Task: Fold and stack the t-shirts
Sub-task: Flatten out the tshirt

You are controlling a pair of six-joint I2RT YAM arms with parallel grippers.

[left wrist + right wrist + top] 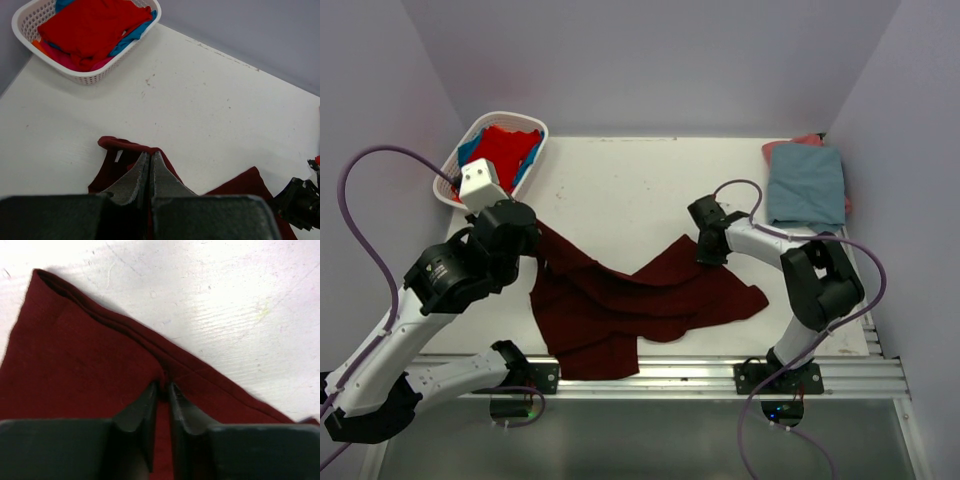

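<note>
Maroon t-shirt (630, 300) lies rumpled on the table (620, 180), edges clamped in left gripper (150, 155) and right gripper (163, 386).

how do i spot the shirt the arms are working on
On the white table, look at the near edge between the two arms. The maroon t-shirt lies rumpled there, pinched by the left gripper and the right gripper. It is the only dark, unfolded one: the red shirt sits in the basket, the grey-blue shirt lies folded far right.
</note>
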